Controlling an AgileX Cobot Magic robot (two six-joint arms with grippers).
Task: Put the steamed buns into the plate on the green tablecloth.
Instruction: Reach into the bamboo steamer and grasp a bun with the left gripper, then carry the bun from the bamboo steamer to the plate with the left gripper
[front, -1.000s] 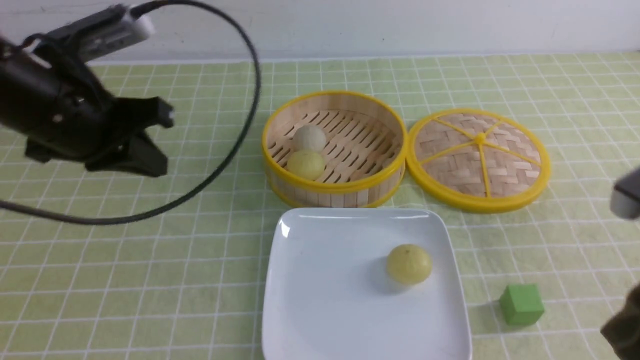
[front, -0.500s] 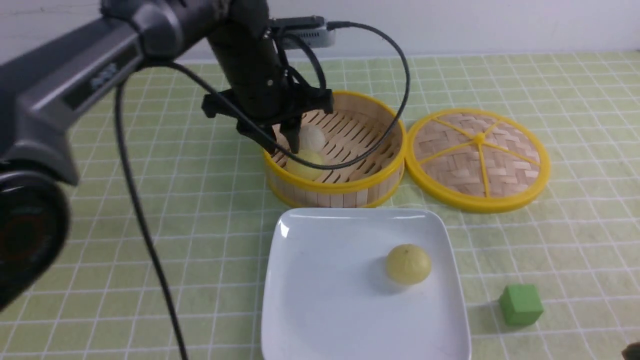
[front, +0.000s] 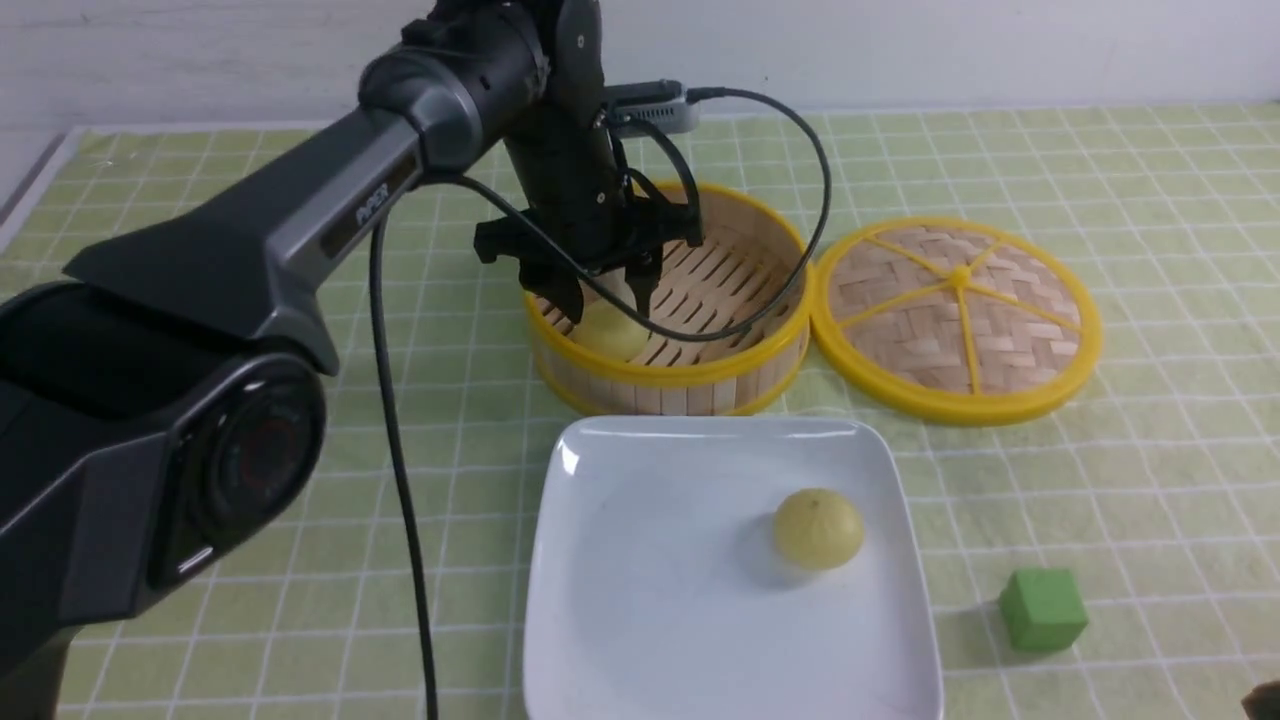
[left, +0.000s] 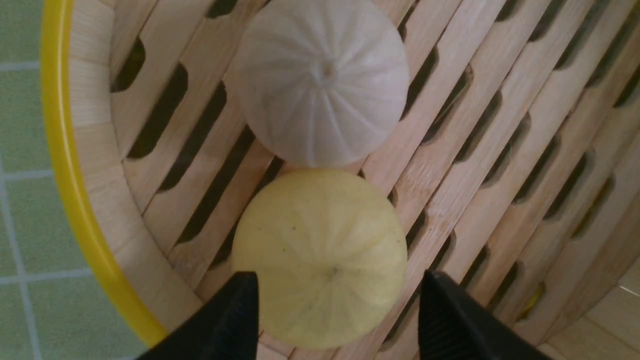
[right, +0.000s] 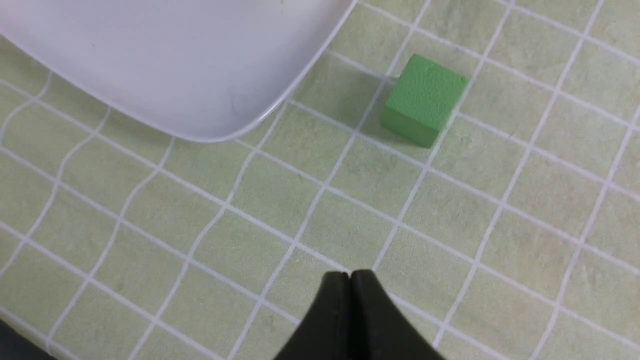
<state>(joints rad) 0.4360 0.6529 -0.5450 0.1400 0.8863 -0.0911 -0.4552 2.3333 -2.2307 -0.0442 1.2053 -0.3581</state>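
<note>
Two steamed buns lie touching in the bamboo steamer (front: 680, 378): a pale yellow bun (front: 612, 337) (left: 320, 250) and an off-white bun (left: 320, 80), mostly hidden behind the gripper in the front view. My left gripper (front: 610, 303) (left: 337, 280) is open and lowered into the steamer, one black finger on each side of the yellow bun. A third, yellow bun (front: 818, 528) sits on the white square plate (front: 640, 620) (right: 150, 60), which rests on the green tablecloth (front: 300, 520). My right gripper (right: 350, 275) is shut and empty, above bare cloth near the plate's corner.
The steamer's woven lid (front: 958, 318) lies flat just right of the steamer. A small green cube (front: 1042, 608) (right: 424, 100) stands on the cloth right of the plate. The left arm's black cable (front: 400, 480) hangs over the cloth left of the plate.
My left arm has swung in from the far left and come down into the steamer, and its gripper has opened around the yellow bun. The right arm has drawn back out of the front view.
</note>
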